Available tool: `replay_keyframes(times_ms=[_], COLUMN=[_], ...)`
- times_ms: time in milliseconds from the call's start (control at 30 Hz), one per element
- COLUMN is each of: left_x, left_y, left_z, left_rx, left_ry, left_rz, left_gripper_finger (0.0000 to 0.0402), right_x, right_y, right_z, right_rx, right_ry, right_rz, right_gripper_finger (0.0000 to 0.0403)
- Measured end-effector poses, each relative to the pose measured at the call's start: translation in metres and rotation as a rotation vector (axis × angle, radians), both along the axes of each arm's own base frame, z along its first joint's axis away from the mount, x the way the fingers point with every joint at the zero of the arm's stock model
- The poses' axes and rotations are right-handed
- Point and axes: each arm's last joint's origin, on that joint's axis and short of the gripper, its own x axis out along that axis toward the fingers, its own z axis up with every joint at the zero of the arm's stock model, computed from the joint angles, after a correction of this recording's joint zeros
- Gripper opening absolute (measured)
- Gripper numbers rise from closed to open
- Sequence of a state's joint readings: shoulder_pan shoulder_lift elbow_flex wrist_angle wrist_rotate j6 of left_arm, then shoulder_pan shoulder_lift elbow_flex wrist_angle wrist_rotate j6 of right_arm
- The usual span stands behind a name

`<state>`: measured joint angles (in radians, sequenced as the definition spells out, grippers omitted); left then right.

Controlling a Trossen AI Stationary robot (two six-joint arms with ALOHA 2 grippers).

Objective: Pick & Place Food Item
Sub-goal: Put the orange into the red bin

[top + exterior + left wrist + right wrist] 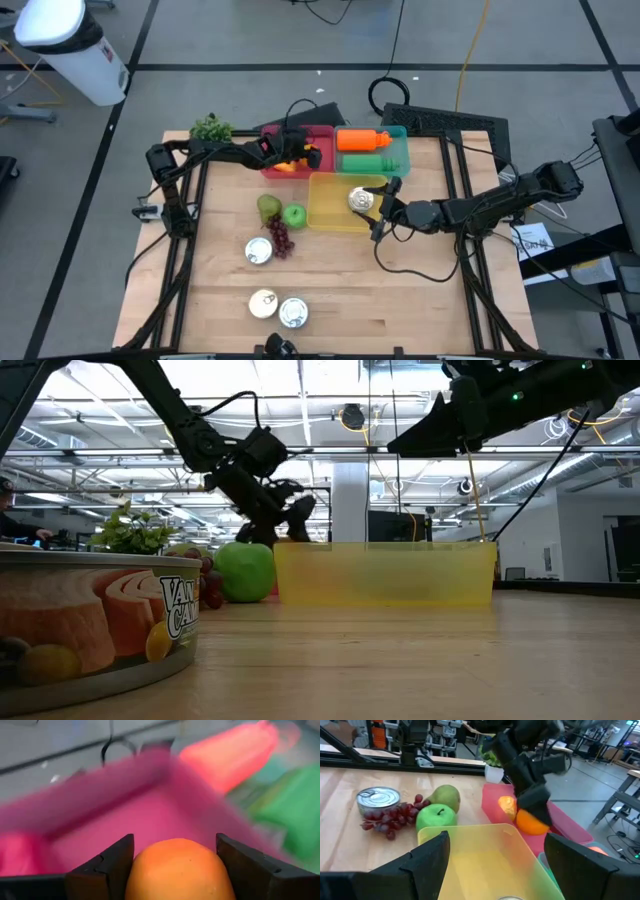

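Left end effector (291, 152) is clamped on the orange (532, 821), one finger on each side, and holds it over the pink bin (318, 134). From the right wrist view the orange looks just above the bin floor, next to a yellowish item (507, 806) already inside. Judging by that, the step in hand is either lifting out or setting down; can't tell which. Either way: keep the grip centred on the fruit's widest part, move straight up or down until clear of the bin wall, and stay off the yellowish item. If placing, let go only once the orange touches the floor, so it doesn't roll. Right end effector (381, 215) waits with fingers apart at the yellow bin (330, 205), which holds a can (361, 200).
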<state>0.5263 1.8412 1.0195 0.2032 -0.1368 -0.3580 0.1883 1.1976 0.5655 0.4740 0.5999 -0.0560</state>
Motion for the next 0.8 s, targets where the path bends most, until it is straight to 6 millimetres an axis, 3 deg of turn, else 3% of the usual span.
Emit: replay_keyframes(times_ms=[233, 500, 800], left_x=[-0.008, -0.01, -0.011], left_y=[-0.009, -0.009, -0.011], left_z=[-0.013, -0.014, -0.013], left_rx=[-0.064, -0.086, -0.098], left_ry=[0.169, 0.185, 0.204], left_rz=[0.027, 0.019, -0.011], left_gripper_finger=[0.0271, 0.0264, 0.0304], right_x=[0.0, 0.0, 0.0], right_y=[0.0, 0.0, 0.0], right_z=[0.0, 0.0, 0.0], right_rx=[0.009, 0.006, 0.006], right_ry=[-0.004, -0.003, -0.003], right_rz=[0.0, -0.002, -0.002], right_gripper_finger=[0.0309, 0.0309, 0.0309])
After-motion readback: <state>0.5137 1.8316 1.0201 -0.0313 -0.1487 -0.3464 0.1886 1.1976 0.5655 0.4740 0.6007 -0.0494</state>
